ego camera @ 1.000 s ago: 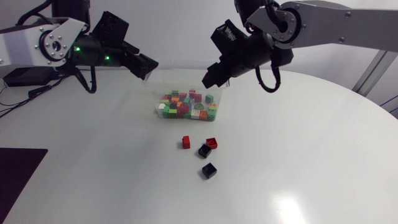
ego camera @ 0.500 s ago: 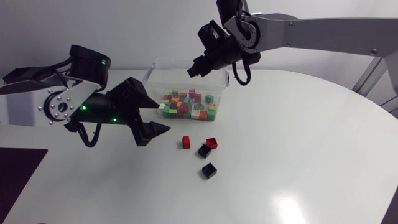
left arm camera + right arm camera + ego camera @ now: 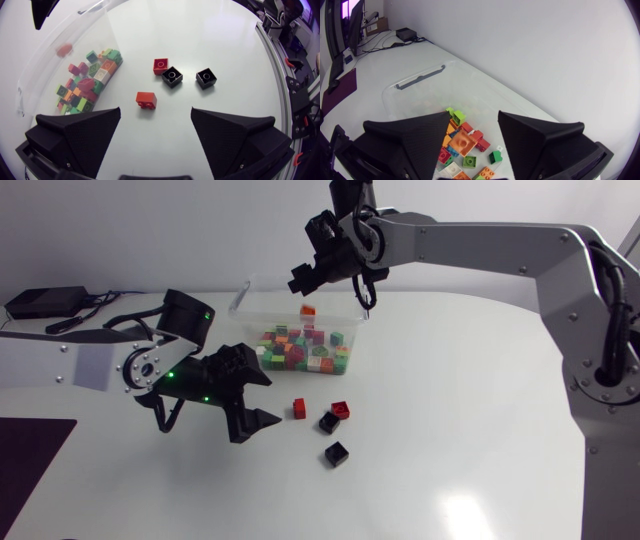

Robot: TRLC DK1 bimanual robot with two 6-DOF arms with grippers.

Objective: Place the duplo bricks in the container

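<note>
Table [image 3: 480,430] with two arms and duplo bricks. Right arm [image 3: 480,245] reaches over the container [image 3: 243,298], which holds a heap of mixed bricks. Left arm [image 3: 90,365] sits low over the table and is the nearer to the four loose bricks lying outside the container. Right gripper [image 3: 474,114]: jaws spread, with an orange brick [image 3: 461,143] below the gap, touching neither finger. Left gripper [image 3: 155,110]: jaws spread, nothing between them. Nearest red brick [image 3: 146,99] lies just ahead of the left gripper, in line with its gap. It appears tipped on its side, its longer edge running roughly from finger to finger. Beyond it are a second red brick [image 3: 160,65] and two black bricks [image 3: 171,76], all squarish with hollow undersides up.
</note>
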